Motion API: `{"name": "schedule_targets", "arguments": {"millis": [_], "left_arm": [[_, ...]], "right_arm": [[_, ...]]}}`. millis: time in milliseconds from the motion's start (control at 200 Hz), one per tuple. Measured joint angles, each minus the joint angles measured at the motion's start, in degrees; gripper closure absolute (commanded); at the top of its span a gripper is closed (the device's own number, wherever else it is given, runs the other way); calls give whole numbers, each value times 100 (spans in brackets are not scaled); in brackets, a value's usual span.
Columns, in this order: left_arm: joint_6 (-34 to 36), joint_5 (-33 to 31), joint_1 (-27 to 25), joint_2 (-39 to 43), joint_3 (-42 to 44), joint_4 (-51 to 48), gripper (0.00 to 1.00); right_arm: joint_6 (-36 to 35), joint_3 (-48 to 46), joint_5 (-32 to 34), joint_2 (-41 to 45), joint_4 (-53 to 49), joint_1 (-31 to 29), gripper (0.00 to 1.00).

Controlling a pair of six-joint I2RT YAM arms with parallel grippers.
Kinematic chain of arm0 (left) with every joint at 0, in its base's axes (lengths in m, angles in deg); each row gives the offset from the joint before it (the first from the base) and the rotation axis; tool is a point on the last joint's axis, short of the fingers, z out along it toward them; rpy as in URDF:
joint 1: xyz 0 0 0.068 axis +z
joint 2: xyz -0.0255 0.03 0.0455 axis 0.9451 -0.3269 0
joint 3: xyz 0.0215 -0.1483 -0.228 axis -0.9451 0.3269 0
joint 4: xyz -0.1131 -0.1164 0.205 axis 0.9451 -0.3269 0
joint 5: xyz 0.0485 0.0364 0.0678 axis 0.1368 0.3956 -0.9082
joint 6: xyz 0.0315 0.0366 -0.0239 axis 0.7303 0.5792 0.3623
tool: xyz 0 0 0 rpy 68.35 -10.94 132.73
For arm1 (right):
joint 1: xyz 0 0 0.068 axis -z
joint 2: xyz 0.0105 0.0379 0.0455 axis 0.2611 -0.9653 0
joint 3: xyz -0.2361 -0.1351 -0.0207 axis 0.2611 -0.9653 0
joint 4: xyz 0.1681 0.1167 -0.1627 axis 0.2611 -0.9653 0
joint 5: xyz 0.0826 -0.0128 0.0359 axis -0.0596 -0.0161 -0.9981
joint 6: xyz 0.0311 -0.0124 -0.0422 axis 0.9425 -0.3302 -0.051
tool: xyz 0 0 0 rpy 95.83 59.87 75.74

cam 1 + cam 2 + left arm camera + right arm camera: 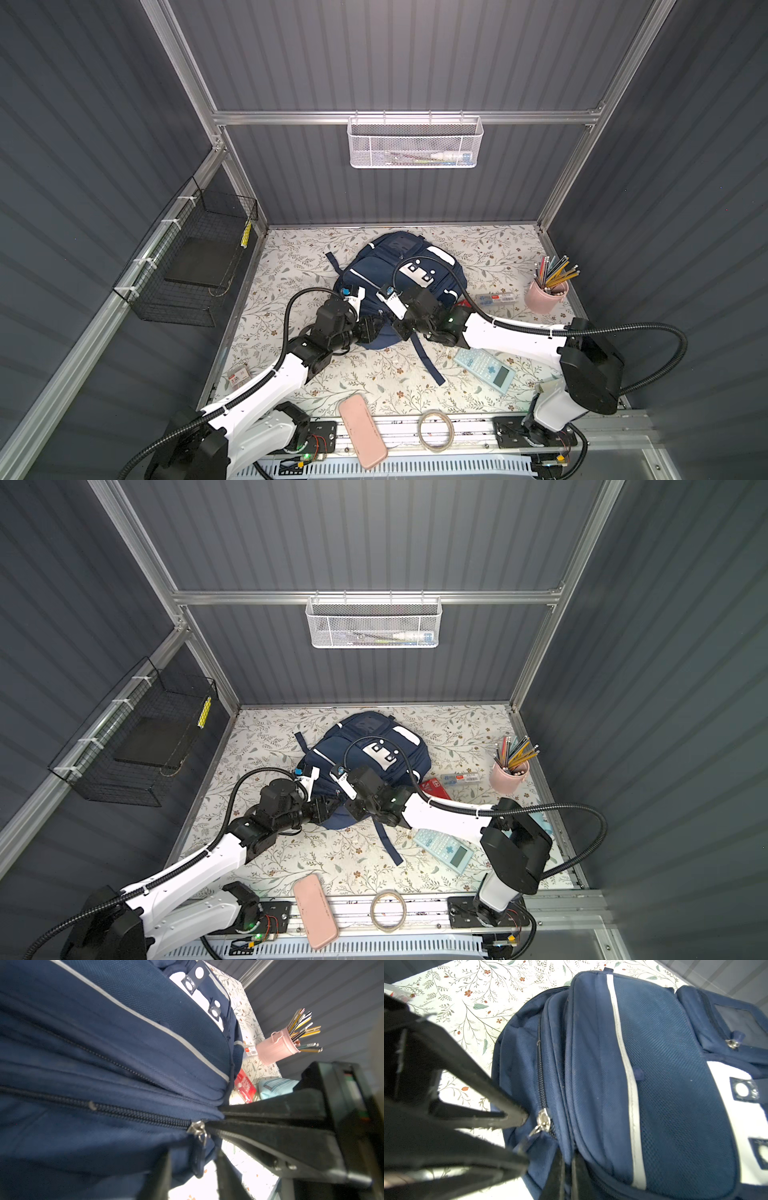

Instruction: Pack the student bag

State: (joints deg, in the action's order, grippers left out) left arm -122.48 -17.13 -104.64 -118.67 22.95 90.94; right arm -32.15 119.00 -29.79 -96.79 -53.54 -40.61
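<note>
The student bag (397, 270) (365, 746), navy with white stripes, lies in the middle of the table in both top views. Both grippers meet at its near end. In the left wrist view a metal zipper slider (197, 1128) sits at the end of a closed zipper, its dark pull tab (200, 1159) hanging down. My left gripper (194, 1154) is open, its fingers apart on either side of the tab without touching it. My right gripper (569, 1155) is shut on a fold of the bag's fabric just beside the slider (543, 1119).
A pink cup of pencils (545, 297), a clear box (496, 298) and a red packet (434, 788) lie right of the bag. A calculator (486, 369) lies near right; a pink case (362, 430) and tape ring (435, 429) at the front edge. A wire basket (195, 266) hangs left.
</note>
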Motion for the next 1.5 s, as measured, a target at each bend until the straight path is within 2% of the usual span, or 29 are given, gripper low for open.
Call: {"name": "schedule_targets", "arguments": {"millis": [70,145,240,280,340,405,555,580,635,670,1031,1246,1411,1496], "left_arm": [[-20,7,0,0,7,98,51],[-63,22,0,-22,11,216,53],[-118,-44,0,-125,11,273,81],[-151,-76,0,-170,13,271,89],[-114,-96,0,-210,17,273,89],[-120,-105,0,-240,17,282,79],[-151,-107,-61,-396,17,415,71],[-160,-109,-92,-439,17,452,75],[-155,-140,-144,-529,17,490,93],[-149,-186,-162,-597,11,479,100],[-98,-957,-186,-315,-214,-492,100],[-17,-1123,474,-192,-599,-1290,100],[203,-463,1408,-227,-798,-1569,100],[299,-98,1725,-236,-892,-1720,100]], "right_arm": [[15,7,-11,0,-2,0,100],[20,20,-15,-2,-24,2,100],[39,31,-15,-2,-37,0,100],[57,31,-17,-4,-50,0,100],[72,42,-28,-4,-79,0,100],[98,57,-37,-7,-105,-2,100],[140,98,-39,-46,-153,-11,100],[146,118,-39,-68,-162,-13,100],[164,155,-35,-120,-195,-20,100],[170,175,-33,-151,-214,-31,100],[269,214,-46,-188,-256,-118,100],[267,153,-81,-20,-271,-170,100],[249,81,-127,68,-76,-195,100],[245,-2,-111,157,76,-205,100]]}}
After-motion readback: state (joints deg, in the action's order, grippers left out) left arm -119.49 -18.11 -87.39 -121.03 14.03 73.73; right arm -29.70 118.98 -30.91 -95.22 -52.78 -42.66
